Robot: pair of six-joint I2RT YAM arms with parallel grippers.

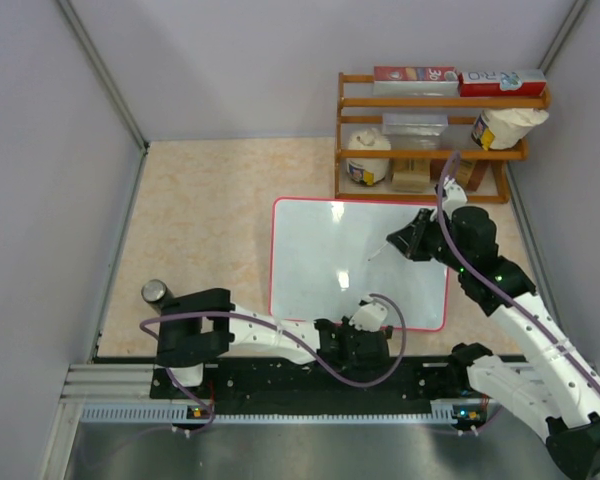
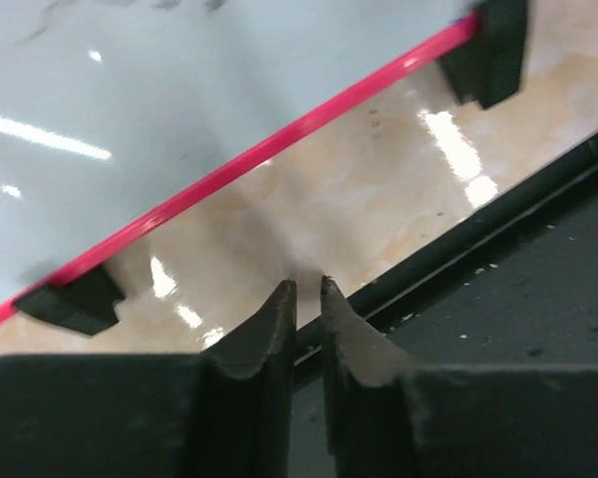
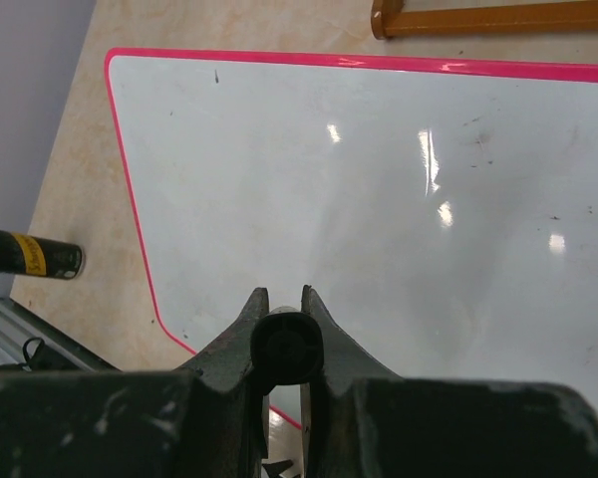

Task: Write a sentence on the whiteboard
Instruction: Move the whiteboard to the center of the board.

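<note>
The whiteboard lay in the middle of the pale surface, its long axis running left to right across the arms' reach and its red frame's near edge close to the arm bases. No writing showed on it, only faint smudges and lamp glare, so the task looked to be at its very start.

Over the board's right part hung the right pincer, pinching a marker whose dark round end sat between the jaws. From above, the marker slanted down and to the left toward the white face. Whether its tip touched the board could not be told.

From this pincer the bare board spread ahead and to the left. A first line would probably have to begin toward the far left corner, which calls for a reach across the long axis.

The left pincer sat low, just off the board's near edge between its two black feet, jaws a narrow slit apart with nothing between them. The right arm was plainly the better placed to write.

Beyond the board stood a wooden rack holding boxes and jars. A dark can stood well off to the left.
</note>
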